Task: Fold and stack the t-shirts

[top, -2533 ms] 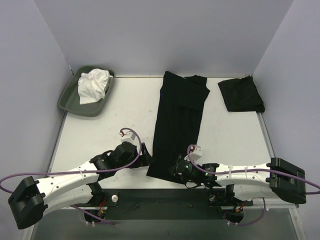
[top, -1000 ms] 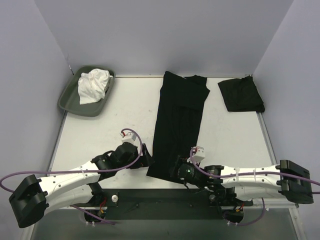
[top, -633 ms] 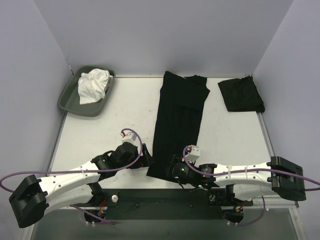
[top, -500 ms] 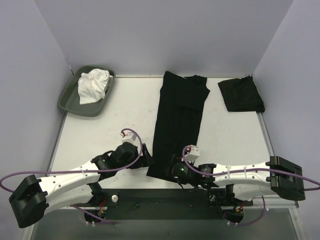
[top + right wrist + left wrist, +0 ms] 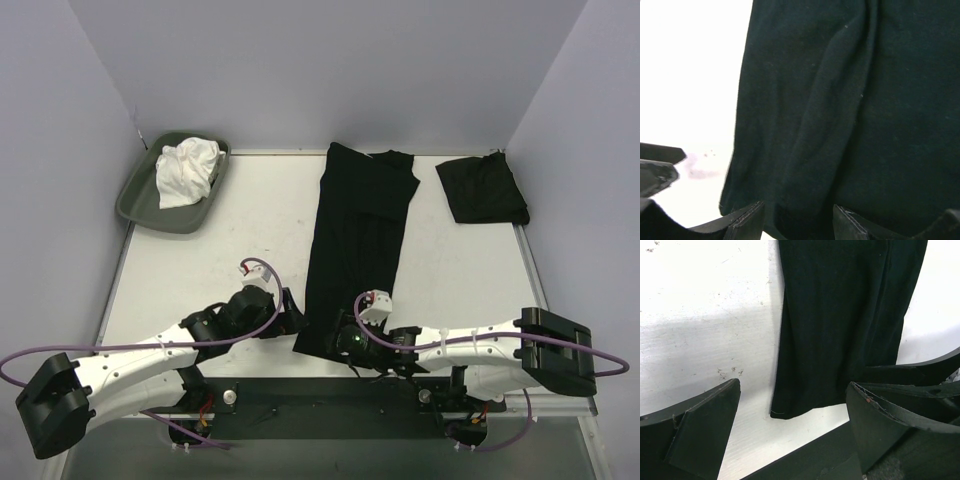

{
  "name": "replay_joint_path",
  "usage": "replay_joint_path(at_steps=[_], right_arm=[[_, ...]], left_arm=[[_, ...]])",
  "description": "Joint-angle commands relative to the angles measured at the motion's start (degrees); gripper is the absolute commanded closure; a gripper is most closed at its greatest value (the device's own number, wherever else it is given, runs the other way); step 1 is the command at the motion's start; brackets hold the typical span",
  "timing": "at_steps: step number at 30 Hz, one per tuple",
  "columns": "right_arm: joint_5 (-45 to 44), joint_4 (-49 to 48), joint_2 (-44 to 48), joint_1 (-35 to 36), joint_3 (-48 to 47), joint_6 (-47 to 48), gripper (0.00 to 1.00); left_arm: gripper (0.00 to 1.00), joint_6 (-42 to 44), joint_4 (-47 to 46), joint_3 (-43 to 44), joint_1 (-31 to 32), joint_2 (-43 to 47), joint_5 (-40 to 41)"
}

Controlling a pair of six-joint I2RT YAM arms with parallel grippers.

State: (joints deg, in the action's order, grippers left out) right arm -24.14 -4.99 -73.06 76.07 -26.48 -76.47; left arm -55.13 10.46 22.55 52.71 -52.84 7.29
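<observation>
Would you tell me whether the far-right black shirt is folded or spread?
Folded: the far-right t-shirt lies as a small compact square, no sleeves showing.

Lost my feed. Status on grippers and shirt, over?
Left gripper open at near-left corner of long black shirt. Right gripper open over its near hem, no grip yet. Folded black shirt far right, tray far left; nothing in the way.

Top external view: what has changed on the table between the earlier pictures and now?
The right gripper has slid leftward along the near hem of the long black t-shirt; its jaws stand apart over the cloth, nothing gripped yet. The left gripper, open by the hem's left corner, the folded t-shirt and the tray stayed as they were.
</observation>
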Motion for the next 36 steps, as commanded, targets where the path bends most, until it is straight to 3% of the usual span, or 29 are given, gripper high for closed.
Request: replay_joint_path(at_steps=[1, 36], right_arm=[[-1.96, -1.33, -0.42, -0.66, -2.17, 1.05, 0.45], [-3.98, -2.83, -0.24, -4.09, -3.93, 5.27, 0.50]], left_arm=[[0.04, -0.32, -0.61, -0.48, -0.59, 1.16, 0.53], [0.04, -0.06, -1.58, -0.92, -1.20, 0.10, -0.35]])
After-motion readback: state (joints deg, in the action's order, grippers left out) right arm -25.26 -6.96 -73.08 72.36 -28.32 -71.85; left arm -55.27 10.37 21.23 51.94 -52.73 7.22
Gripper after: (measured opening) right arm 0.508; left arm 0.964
